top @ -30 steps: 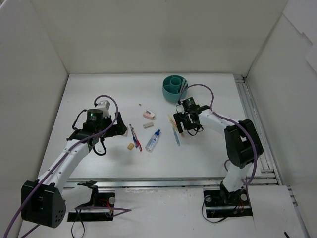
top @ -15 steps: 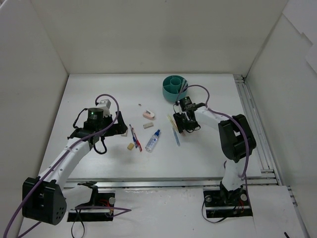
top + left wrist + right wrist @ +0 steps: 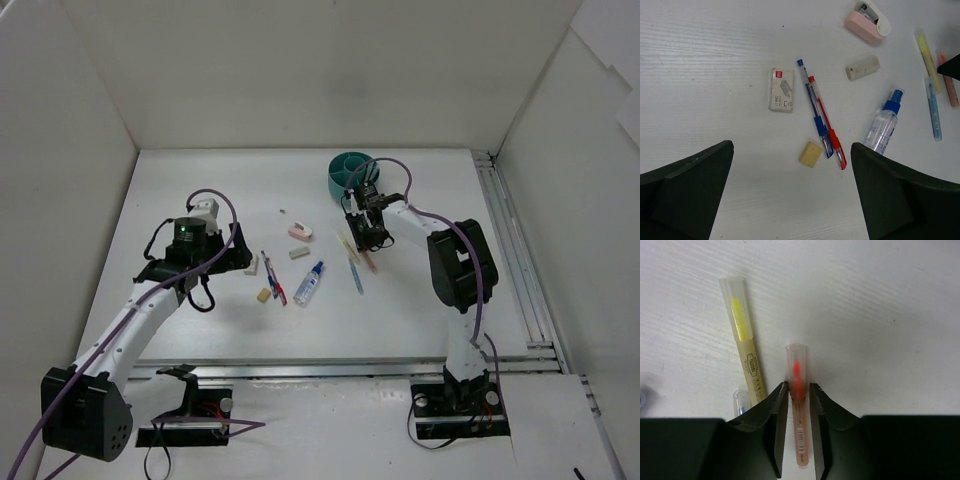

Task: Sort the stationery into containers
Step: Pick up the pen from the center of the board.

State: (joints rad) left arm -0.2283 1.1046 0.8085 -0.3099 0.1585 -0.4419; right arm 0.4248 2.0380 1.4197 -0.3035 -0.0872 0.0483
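An orange pen [image 3: 797,371] lies flat on the table, and my right gripper [image 3: 798,387] is shut on it, both fingers pressing just below its clear cap. A yellow pen [image 3: 744,340] and a blue pen's cap [image 3: 740,400] lie to its left. The round teal cup [image 3: 350,175] stands just behind that gripper [image 3: 365,240]. My left gripper [image 3: 791,146] hangs open above the table, holding nothing. A tan eraser [image 3: 810,153], a blue pen [image 3: 813,109], a red pen [image 3: 826,122] and a white box of staples lie under it.
A blue-capped clear tube [image 3: 882,126], a grey eraser [image 3: 862,67] and a pink and white item [image 3: 866,25] lie mid-table. White walls close in the table on three sides. A metal rail [image 3: 510,250] runs along the right edge.
My right gripper has slid left and back over the pens, and its jaws have shut on the orange pen. The left arm has barely moved.
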